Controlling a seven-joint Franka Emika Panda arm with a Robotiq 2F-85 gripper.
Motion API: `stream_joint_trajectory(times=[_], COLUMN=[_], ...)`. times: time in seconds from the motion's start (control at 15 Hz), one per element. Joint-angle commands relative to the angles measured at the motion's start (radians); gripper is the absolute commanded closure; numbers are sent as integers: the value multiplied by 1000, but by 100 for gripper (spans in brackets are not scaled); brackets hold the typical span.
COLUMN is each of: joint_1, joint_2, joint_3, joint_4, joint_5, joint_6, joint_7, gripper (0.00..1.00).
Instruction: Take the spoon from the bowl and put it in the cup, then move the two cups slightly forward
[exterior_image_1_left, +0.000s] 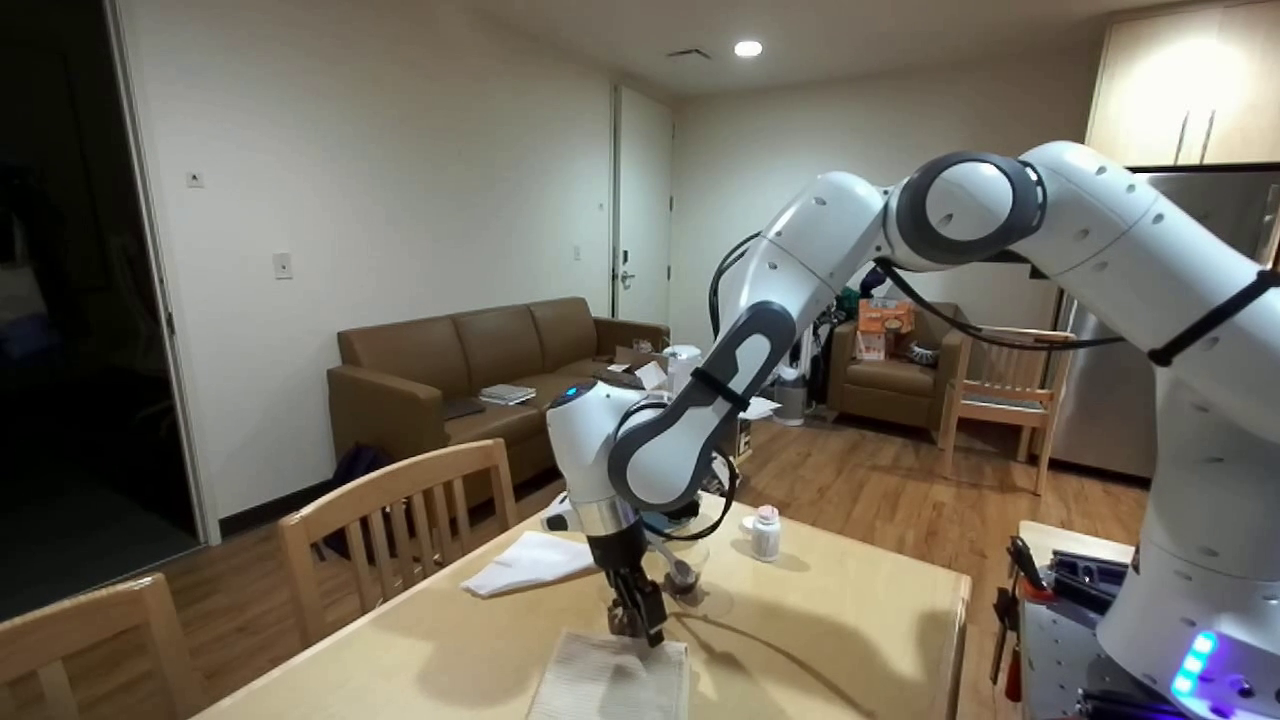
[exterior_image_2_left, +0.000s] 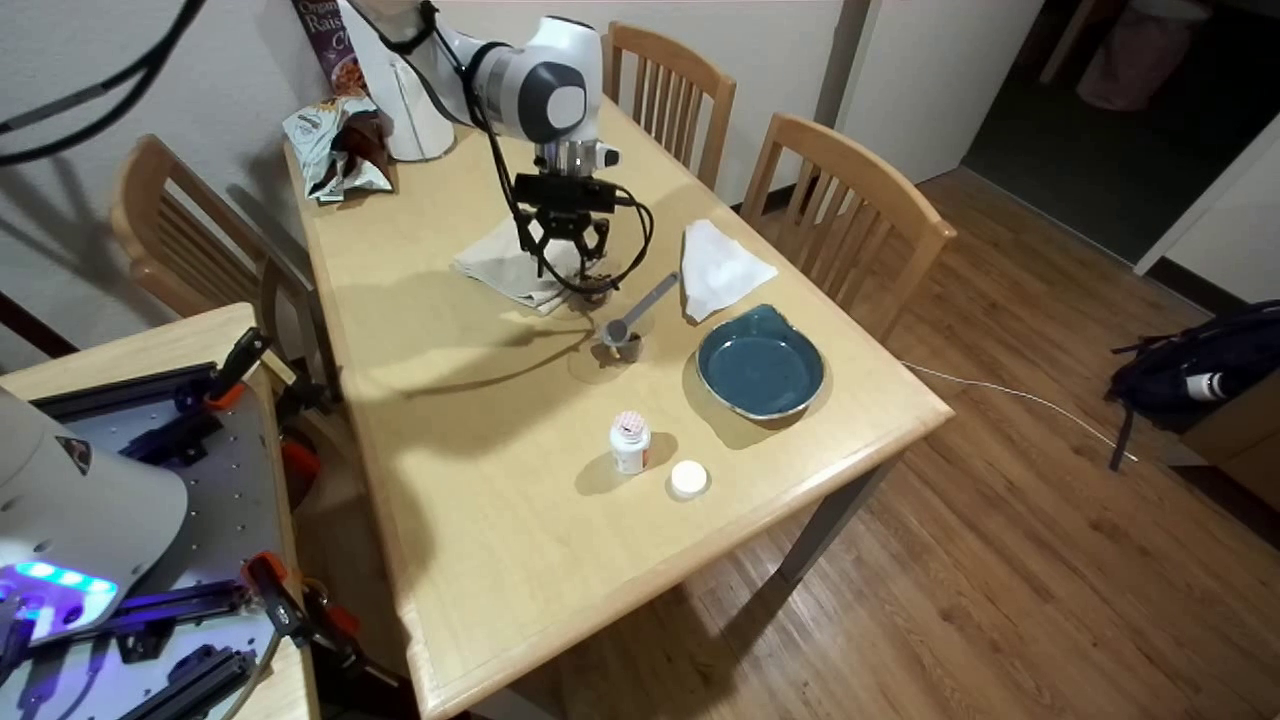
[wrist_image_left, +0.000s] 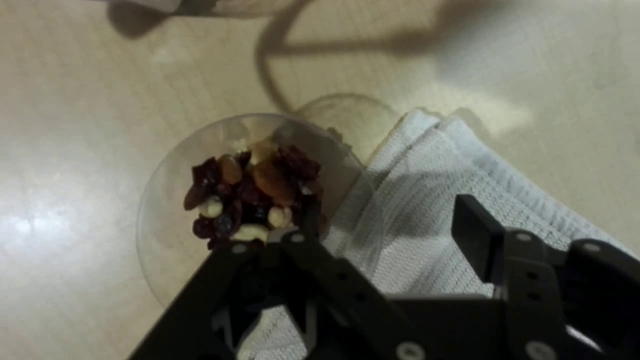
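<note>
A clear cup (wrist_image_left: 165, 165) with nuts and dried fruit stands at the edge of a folded cloth; it also shows in an exterior view (exterior_image_2_left: 594, 288). A second clear cup (exterior_image_2_left: 628, 350) stands beside it. The grey spoon (exterior_image_2_left: 652, 300) leans in that second cup, its handle sticking out. The shallow blue-teal bowl (exterior_image_2_left: 760, 368) holds no spoon. My gripper (wrist_image_left: 387, 220) is open at the nut cup, pointing down, also in both exterior views (exterior_image_1_left: 638, 628) (exterior_image_2_left: 568, 262). One finger is over the cup's inside, the other outside its rim over the cloth. Finger depth is unclear.
The folded cloth (wrist_image_left: 425, 250) lies under the gripper. A white napkin (exterior_image_2_left: 722, 270) lies near the bowl. A white pill bottle (exterior_image_2_left: 630, 445) and its cap (exterior_image_2_left: 688, 479) stand near the table end. A snack bag (exterior_image_2_left: 345, 150) stands at the far end. Chairs (exterior_image_2_left: 850, 210) line the table.
</note>
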Motion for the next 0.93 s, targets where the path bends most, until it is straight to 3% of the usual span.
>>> stream_joint_trajectory(times=[0.0, 0.4, 0.87], joint_1=[14, 41, -49], joint_2=[-22, -100, -290], joint_3=[8, 6, 95], joint_4=[26, 3, -203], joint_5=[-14, -17, 158], joint_6=[-50, -65, -76], joint_7=[8, 48, 18], gripper=[2, 0, 0])
